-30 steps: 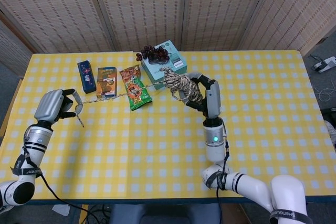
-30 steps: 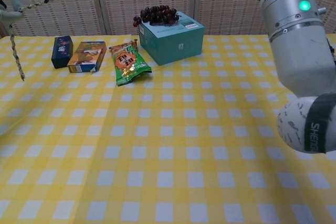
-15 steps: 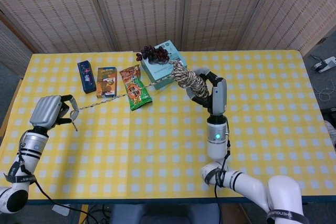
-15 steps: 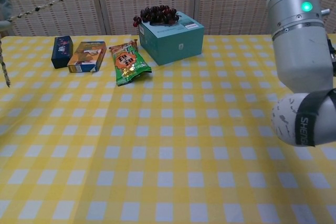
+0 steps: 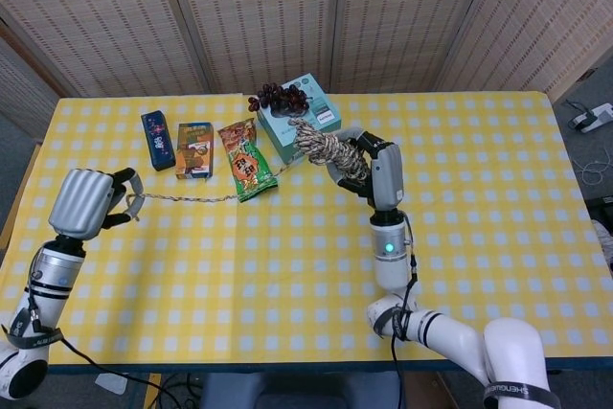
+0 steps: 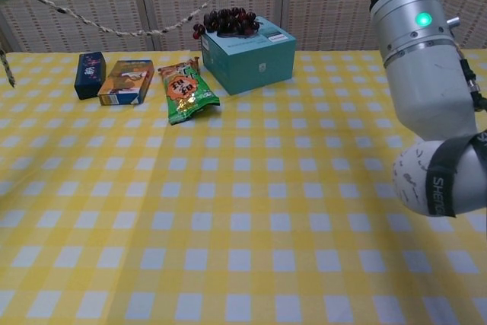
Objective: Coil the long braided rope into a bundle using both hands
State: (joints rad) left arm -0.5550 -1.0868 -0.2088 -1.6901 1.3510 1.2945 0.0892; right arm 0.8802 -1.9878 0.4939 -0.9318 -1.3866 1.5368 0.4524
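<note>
The right hand (image 5: 375,165) is raised above the table (image 5: 479,237), and its fingers (image 5: 352,146) are curled around a wound bundle of the braided rope (image 5: 326,147), which sits wrapped over them on the side toward the teal box (image 5: 299,122). In the chest view only the lower edge of that bundle shows at the top of the frame, above the right forearm (image 6: 426,74). From the bundle a single strand leaves the fingers and runs leftward, sagging over the green snack packet (image 5: 247,160) and on to the left hand (image 5: 86,203). The left hand is held up off the table near its left edge, and its light grey fingertips (image 5: 123,200) are closed on the strand, with a short tail of rope hanging just beside them; in the chest view only a sliver of this hand shows at the upper left corner, with the strand curving away from it. Beyond the strand, farther from both hands, lie a dark blue box (image 5: 157,139) and an orange snack box (image 5: 194,148) side by side, and a bunch of dark grapes (image 5: 279,97) rests on the teal box's lid. A yellow checked cloth covers the table.
</note>
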